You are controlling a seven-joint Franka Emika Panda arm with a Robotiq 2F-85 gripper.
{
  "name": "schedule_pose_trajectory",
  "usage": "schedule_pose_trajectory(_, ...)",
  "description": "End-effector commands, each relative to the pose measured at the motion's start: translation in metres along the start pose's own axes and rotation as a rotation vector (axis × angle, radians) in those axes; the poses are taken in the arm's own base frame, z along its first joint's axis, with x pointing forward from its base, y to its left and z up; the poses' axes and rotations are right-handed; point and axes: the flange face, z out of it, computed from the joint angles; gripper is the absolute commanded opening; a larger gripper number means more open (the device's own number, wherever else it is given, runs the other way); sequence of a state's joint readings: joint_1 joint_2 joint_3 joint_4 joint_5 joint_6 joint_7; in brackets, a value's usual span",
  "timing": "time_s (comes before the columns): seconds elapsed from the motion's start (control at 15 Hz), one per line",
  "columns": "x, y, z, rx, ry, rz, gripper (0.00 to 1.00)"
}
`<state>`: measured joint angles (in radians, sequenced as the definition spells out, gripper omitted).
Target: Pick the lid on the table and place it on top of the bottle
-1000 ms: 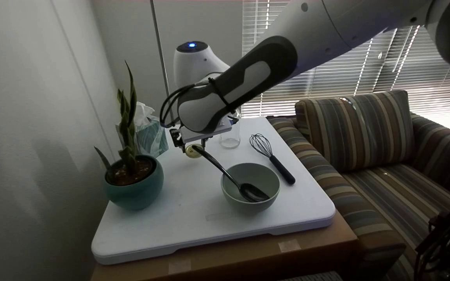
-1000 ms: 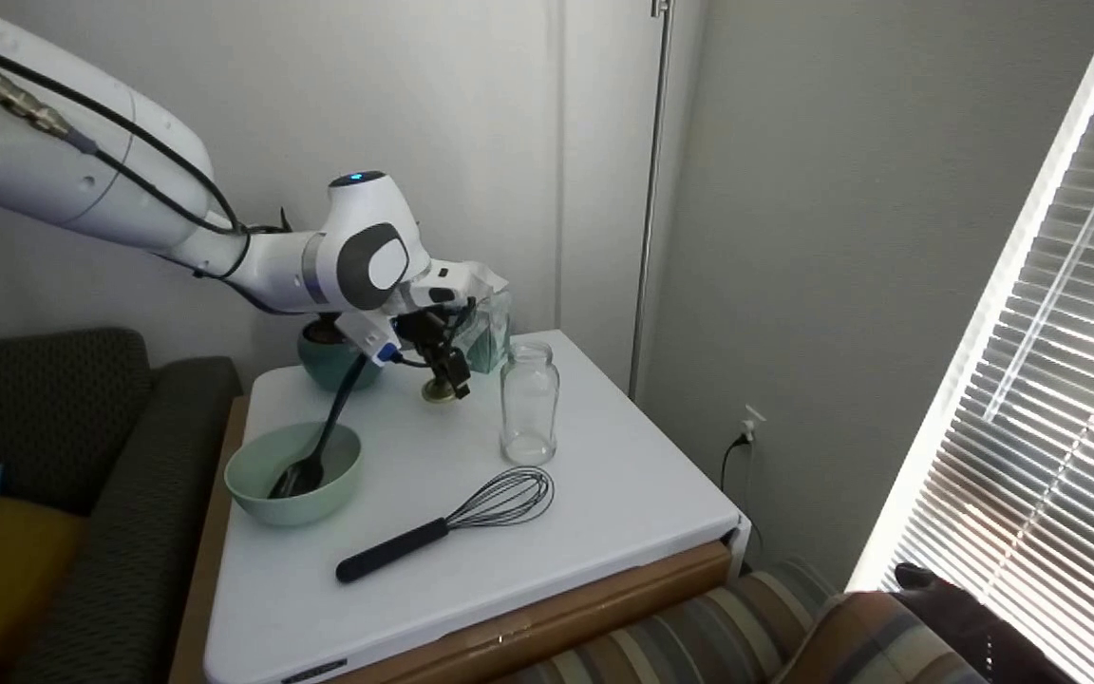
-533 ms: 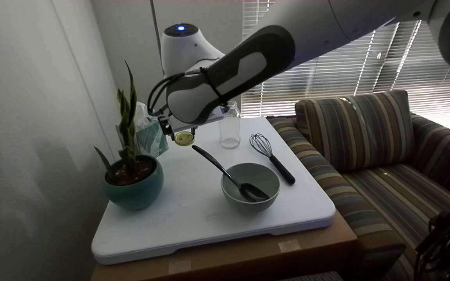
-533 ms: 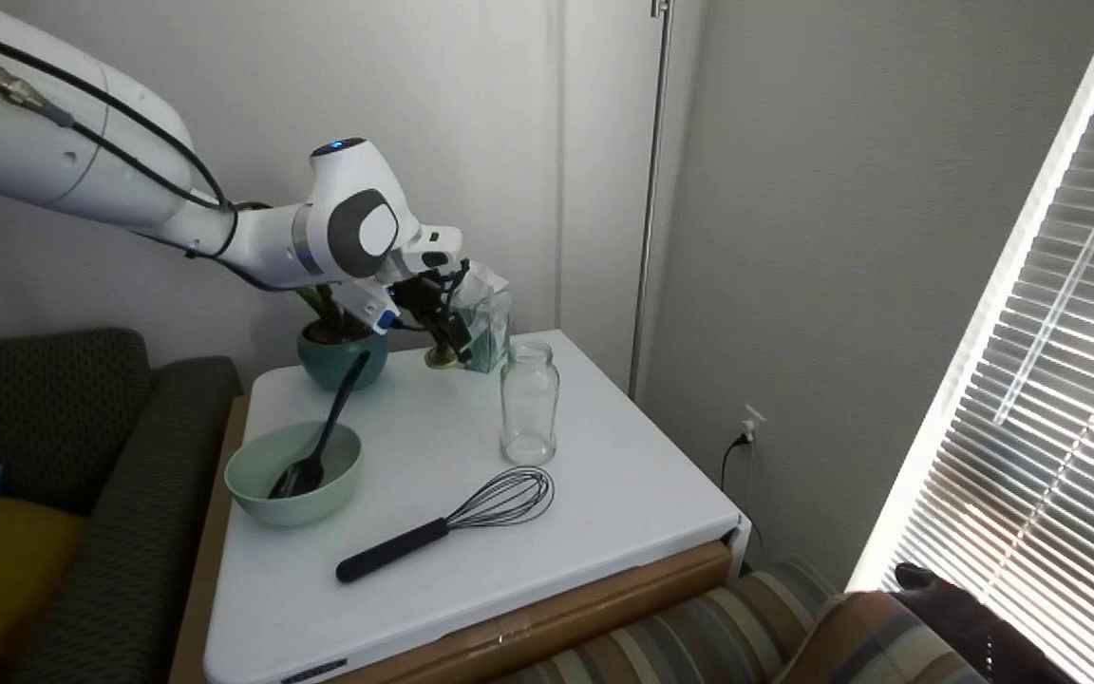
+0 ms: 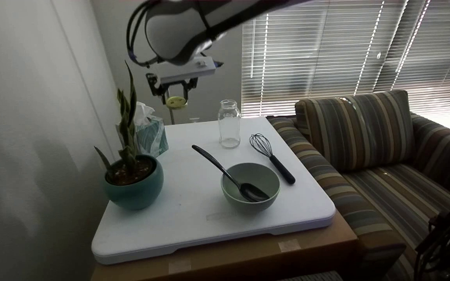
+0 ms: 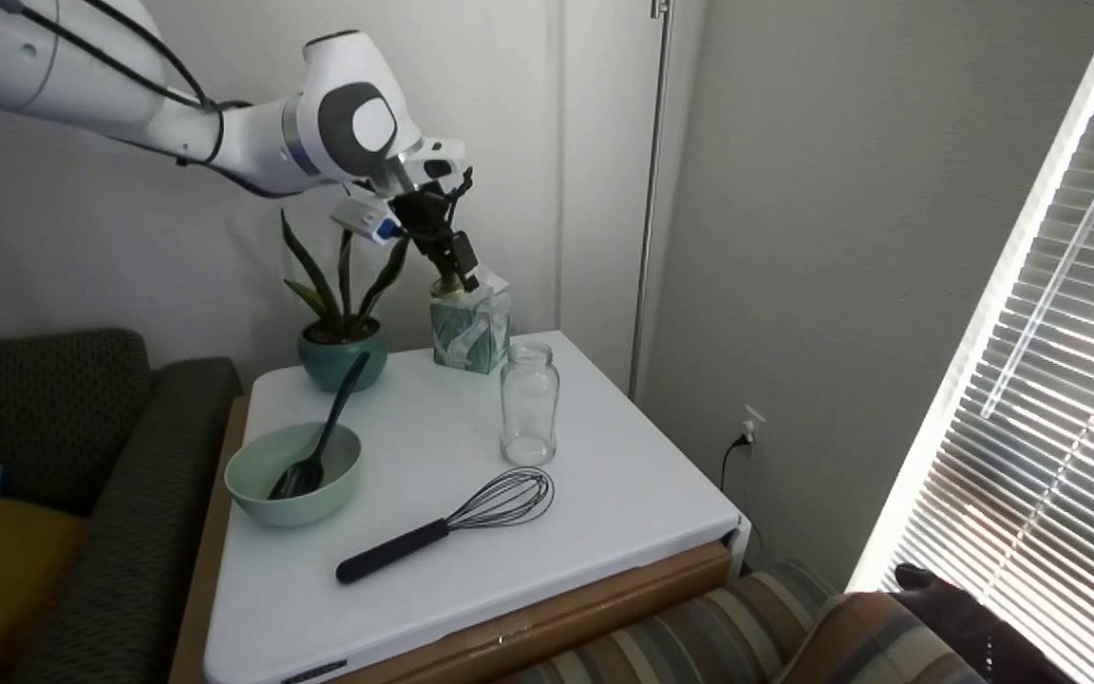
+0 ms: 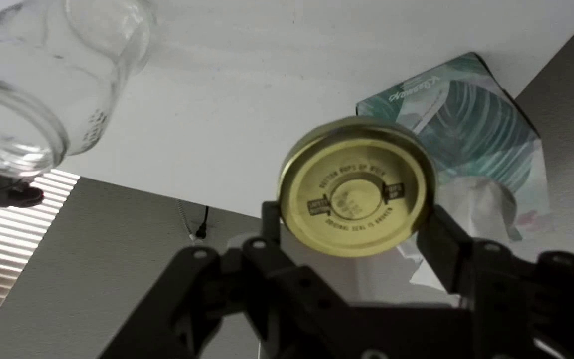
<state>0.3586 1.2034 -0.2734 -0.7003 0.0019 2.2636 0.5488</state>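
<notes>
Lid (image 7: pixel 357 199) sits mid-frame in my wrist view, its gold, printed face toward the camera, and my claw (image 7: pixel 355 227) is clamped on it, gripping the edge from both sides. At the picture's upper left I see the clear glass bottle (image 7: pixel 63 85) on the white table (image 7: pixel 247 99), mouth turned my way; the tissue box (image 7: pixel 486 124) is partly covered by the lid. In an exterior view I have the lid up in the air, apart from the bottle and to its left as seen there, with the potted plant (image 5: pixel 133 191) nearer the camera and the striped armchair (image 5: pixel 359 132) beside the table. In an exterior view the whisk (image 6: pixel 405 542) lies near the upright bottle, and the black spoon (image 6: pixel 298 477) leans in the pale green bowl (image 6: pixel 305 514).
</notes>
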Motion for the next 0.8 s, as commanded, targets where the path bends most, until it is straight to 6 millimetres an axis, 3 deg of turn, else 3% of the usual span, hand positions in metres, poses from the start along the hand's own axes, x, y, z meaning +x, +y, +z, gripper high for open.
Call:
schedule_pose_trajectory(0.0,0.029,0.026,-0.047,0.007,-0.093,-0.009,0.45)
schedule_pose_trajectory(0.2,0.049,0.053,-0.073,0.038,-0.144,0.008,0.45)
schedule_pose_trajectory(0.47,0.072,0.094,-0.094,0.074,-0.173,0.081,0.45)
schedule_pose_trajectory(0.53,0.065,0.079,-0.081,0.026,-0.132,0.077,0.45)
schedule_pose_trajectory(0.6,0.068,0.086,-0.082,0.03,-0.13,0.085,0.7)
schedule_pose_trajectory(0.73,0.067,0.085,-0.08,0.029,-0.131,0.085,0.7)
